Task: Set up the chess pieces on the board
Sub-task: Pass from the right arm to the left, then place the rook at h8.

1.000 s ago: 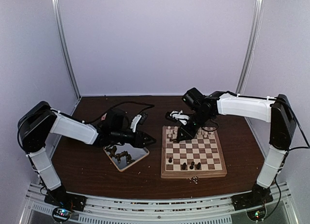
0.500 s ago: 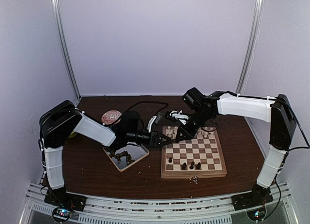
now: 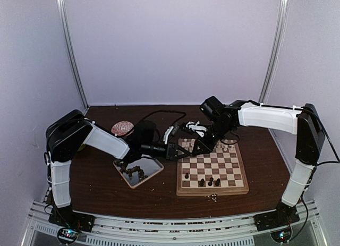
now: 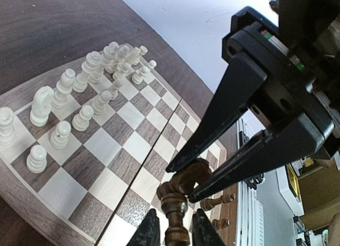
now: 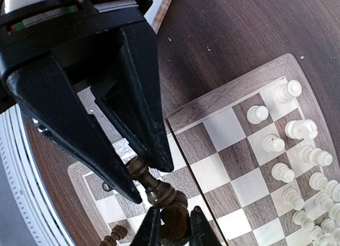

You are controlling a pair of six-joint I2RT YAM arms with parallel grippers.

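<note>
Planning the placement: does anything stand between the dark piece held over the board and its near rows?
Nothing visible: the board squares toward those rows are bare. The right gripper grips the dark piece; the left gripper flanks it.

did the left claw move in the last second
Yes. The left claw swung right, from over the silver tray to the left edge of the chessboard, meeting the right claw.

Matt wooden board, glossy smooth pieces

Pale lilac walls, dark wooden table, metal corner posts
</note>
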